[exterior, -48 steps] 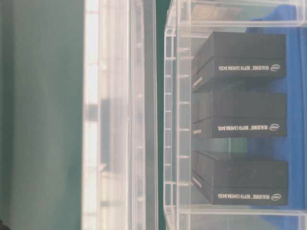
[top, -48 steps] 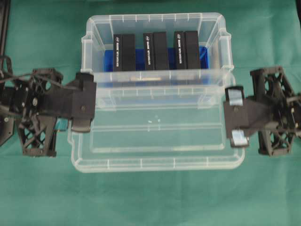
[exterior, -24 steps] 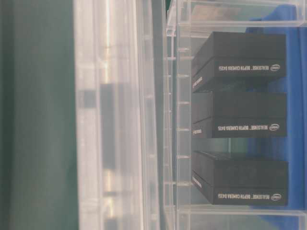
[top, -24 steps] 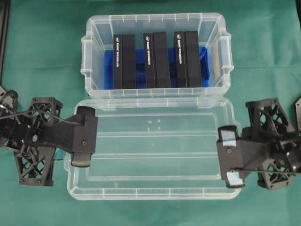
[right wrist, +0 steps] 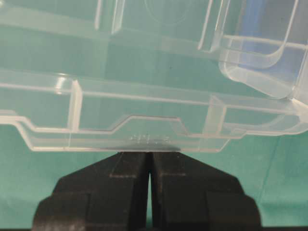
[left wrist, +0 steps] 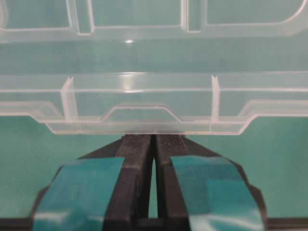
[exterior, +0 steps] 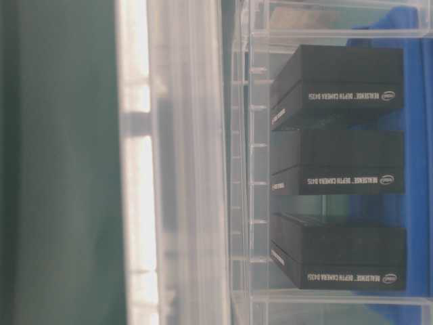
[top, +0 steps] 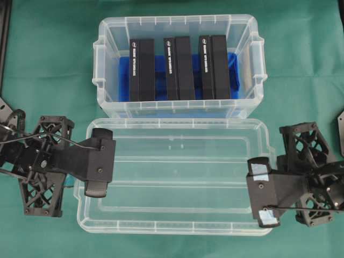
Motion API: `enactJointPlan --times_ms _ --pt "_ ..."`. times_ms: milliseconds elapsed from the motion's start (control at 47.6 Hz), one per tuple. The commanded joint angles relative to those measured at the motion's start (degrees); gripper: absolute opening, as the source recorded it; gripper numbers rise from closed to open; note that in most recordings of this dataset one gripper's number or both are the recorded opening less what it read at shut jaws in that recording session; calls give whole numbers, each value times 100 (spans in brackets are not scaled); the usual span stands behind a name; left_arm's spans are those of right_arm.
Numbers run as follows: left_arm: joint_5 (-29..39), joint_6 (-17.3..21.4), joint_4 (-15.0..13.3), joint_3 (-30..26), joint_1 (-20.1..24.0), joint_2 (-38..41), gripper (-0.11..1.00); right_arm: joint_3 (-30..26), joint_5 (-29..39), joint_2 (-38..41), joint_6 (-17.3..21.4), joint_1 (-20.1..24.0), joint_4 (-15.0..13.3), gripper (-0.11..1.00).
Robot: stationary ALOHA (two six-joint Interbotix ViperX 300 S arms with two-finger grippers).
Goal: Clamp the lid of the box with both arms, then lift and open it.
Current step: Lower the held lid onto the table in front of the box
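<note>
The clear lid (top: 177, 180) is held flat in front of the box (top: 177, 20), its far edge close to the box's near wall. The box stands open with three black packs (top: 180, 67) upright on a blue liner. My left gripper (top: 110, 161) is shut on the lid's left end tab, and my right gripper (top: 251, 191) is shut on its right end tab. In the left wrist view the teal-taped gripper (left wrist: 154, 137) meets the lid's rim (left wrist: 144, 126). In the right wrist view the gripper (right wrist: 150, 155) does the same at the lid's rim (right wrist: 144, 139). The table-level view shows the lid (exterior: 176, 162) edge-on beside the box (exterior: 243, 162).
Green cloth (top: 48, 64) covers the table around the box and lid. A dark frame piece (top: 4, 32) runs along the far left edge. Part of another fixture (top: 341, 121) shows at the right edge.
Both arms have carried the lid off the box's front part and toward the near side. The box's inside and the packs now show fully uncovered.
</note>
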Motion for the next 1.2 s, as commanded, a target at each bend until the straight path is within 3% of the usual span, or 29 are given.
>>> enactJointPlan --times_ms 0,378,862,1177 --pt "-158 -62 114 -360 79 18 1 -308 -176 9 18 -44 -193 0" --pt "-914 -193 114 0 -97 281 1 35 -563 308 439 -44 -193 0" --pt "-2558 -729 79 1222 -246 536 1 1063 -2215 633 1195 -44 -176 0" --pt "-3454 -844 53 1626 -325 1055 1 1424 -3138 1063 1274 -44 -176 0"
